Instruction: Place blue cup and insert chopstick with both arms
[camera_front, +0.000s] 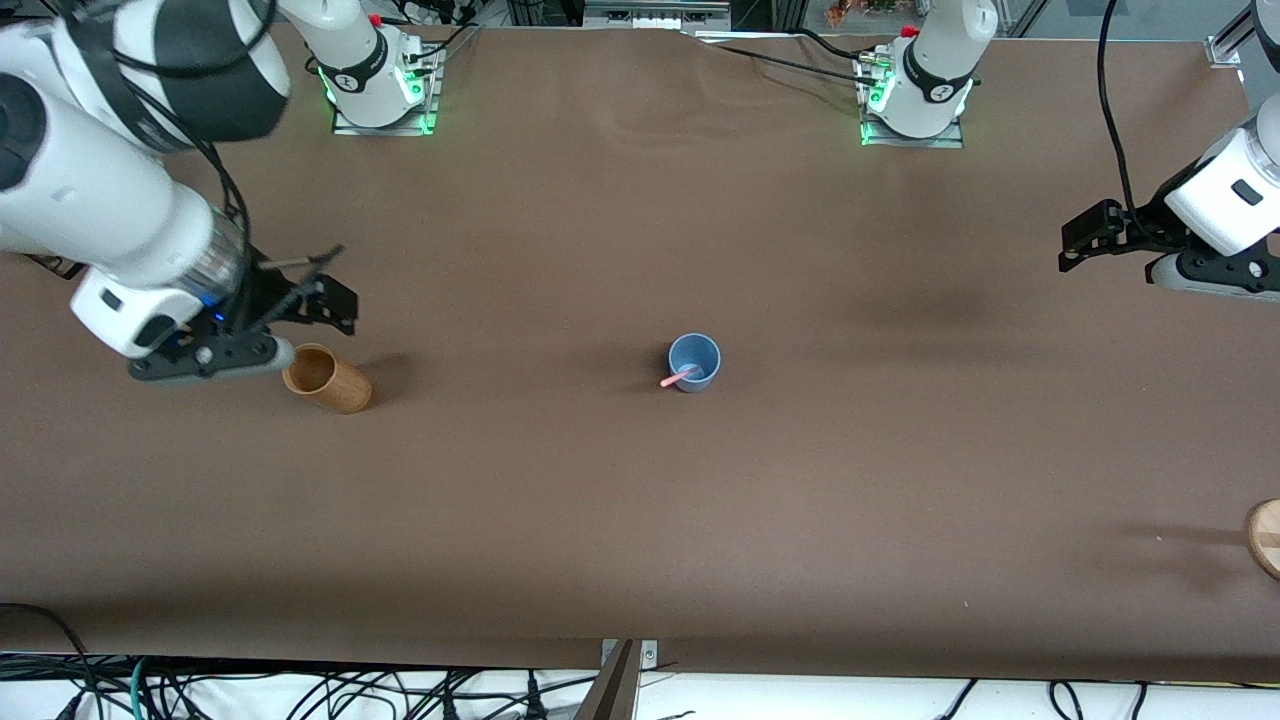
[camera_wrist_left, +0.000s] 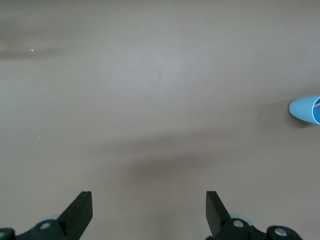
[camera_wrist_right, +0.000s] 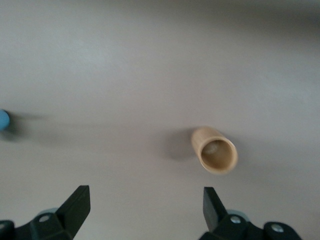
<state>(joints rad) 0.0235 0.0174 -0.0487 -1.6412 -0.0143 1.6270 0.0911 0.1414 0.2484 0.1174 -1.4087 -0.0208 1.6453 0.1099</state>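
The blue cup (camera_front: 694, 362) stands upright at the middle of the table, with the pink chopstick (camera_front: 678, 379) leaning inside it, its end over the rim. The cup shows at the edge of the left wrist view (camera_wrist_left: 305, 109) and of the right wrist view (camera_wrist_right: 3, 120). My left gripper (camera_front: 1075, 240) is open and empty above bare table toward the left arm's end, well apart from the cup (camera_wrist_left: 149, 210). My right gripper (camera_front: 335, 285) is open and empty above the table toward the right arm's end (camera_wrist_right: 145, 205).
A brown wooden cup (camera_front: 328, 378) stands toward the right arm's end, just beside the right gripper; it also shows in the right wrist view (camera_wrist_right: 215, 151). A round wooden piece (camera_front: 1266, 536) lies at the table edge at the left arm's end, nearer the front camera.
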